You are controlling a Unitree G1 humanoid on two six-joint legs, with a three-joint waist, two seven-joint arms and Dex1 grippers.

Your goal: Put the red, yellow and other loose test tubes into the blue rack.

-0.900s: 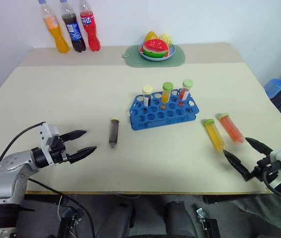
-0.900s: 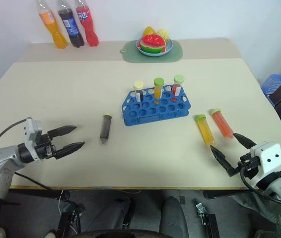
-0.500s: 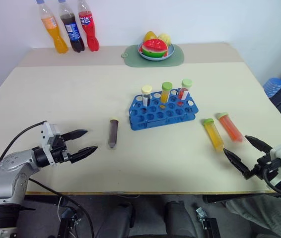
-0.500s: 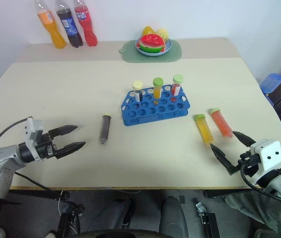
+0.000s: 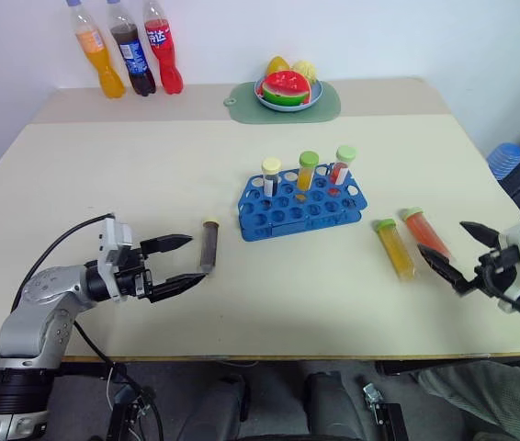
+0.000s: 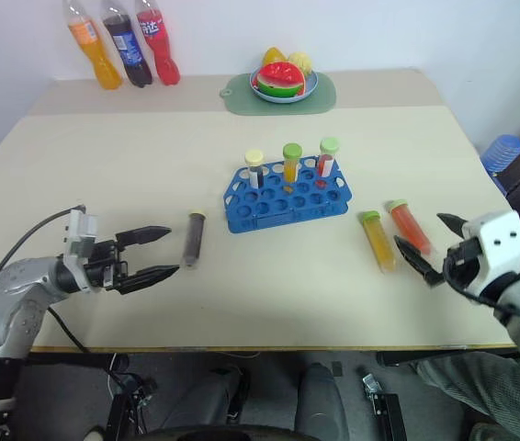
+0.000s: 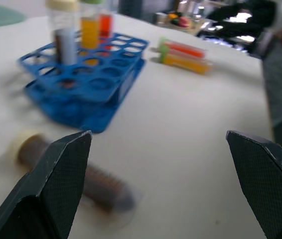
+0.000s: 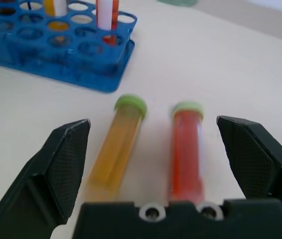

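Tools spread wide on both arms: the left tool point(image 5: 183, 261) has advanced to the brown tube point(image 5: 209, 246) lying on the counter point(image 5: 150, 175) beside the blue rack point(image 5: 302, 208) — a nudge could roll it away. The right tool point(image 5: 457, 252) has closed in on the yellow tube point(image 5: 395, 248) and red tube point(image 5: 425, 236) — side by side, easily knocked together.

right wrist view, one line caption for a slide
Open right gripper faces the yellow tube and red tube lying beside the blue rack.
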